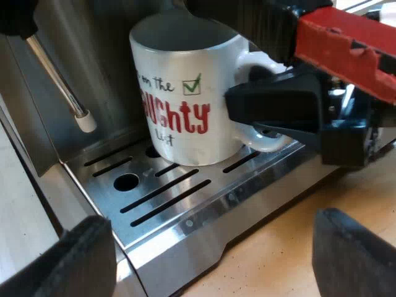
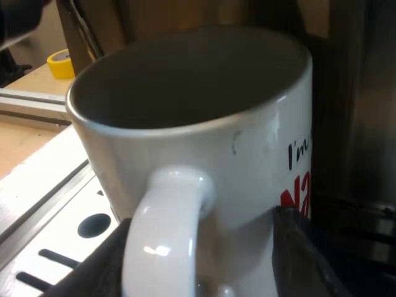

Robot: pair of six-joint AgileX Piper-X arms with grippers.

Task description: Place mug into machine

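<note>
Trouble lies in the retreat: the right gripper [image 2: 201, 216] straddles the mug [image 1: 185, 93] by its handle [image 2: 164, 247], fingers parted — one touching, one apart — so a crooked pull could drag it across the drip tray [image 1: 185, 204] (where it stands). The left gripper [image 1: 215, 219], wide and empty, faces it. Lettering: "I'm on the", red "UGHTY", "List", green tick.
</note>
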